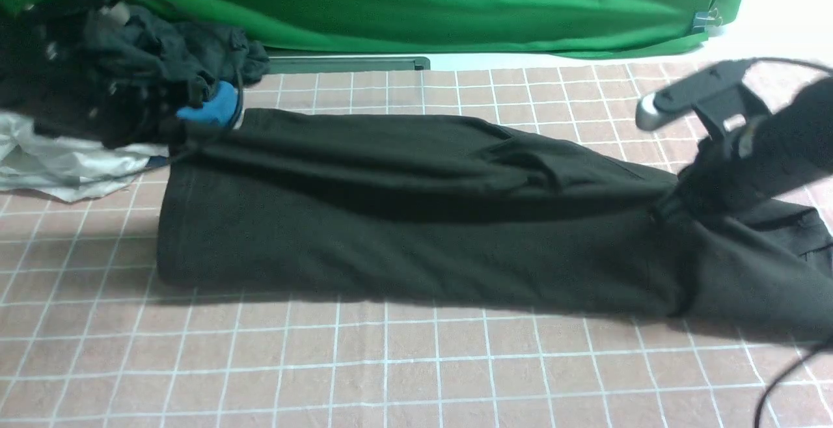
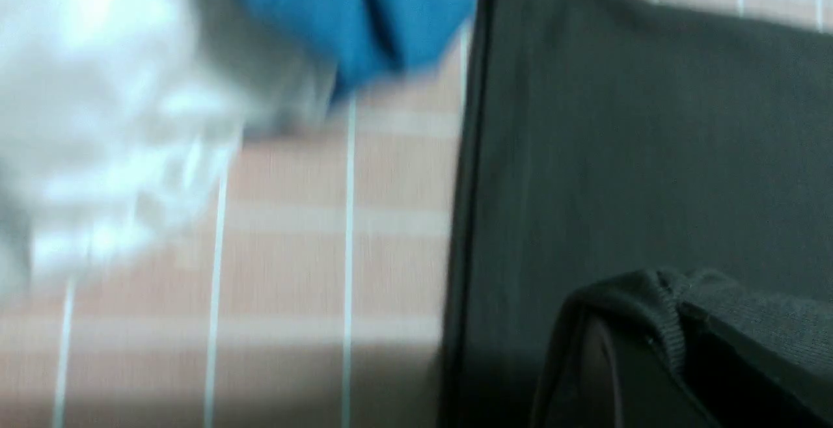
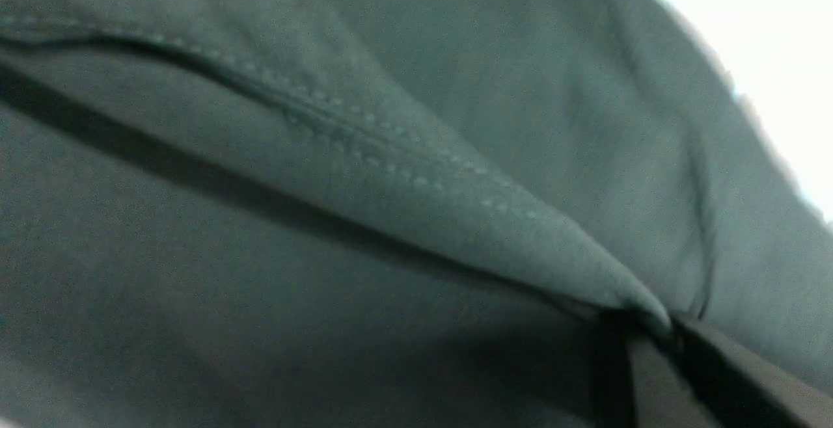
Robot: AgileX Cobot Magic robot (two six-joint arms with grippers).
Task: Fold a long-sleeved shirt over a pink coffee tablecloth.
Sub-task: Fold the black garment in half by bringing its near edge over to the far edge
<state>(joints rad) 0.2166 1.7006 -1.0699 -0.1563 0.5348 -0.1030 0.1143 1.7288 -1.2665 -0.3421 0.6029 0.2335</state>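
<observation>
The pink coffee tablecloth [image 1: 390, 376] covers the near surface. On it the long-sleeved shirt [image 1: 390, 220] lies as a folded band, its long axis running left to right. The right hand [image 1: 677, 203] is clamped tight on its right part. The left hand [image 2: 657, 343] pinches a ribbed edge at its far-left corner, beside bunched garments [image 1: 97, 77].

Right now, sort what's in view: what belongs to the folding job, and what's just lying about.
Job: shirt; tablecloth; left gripper and right gripper, both shut on the shirt.
Lying about: dark garment, blue garment and white garment, bunched at far left; green backdrop.
</observation>
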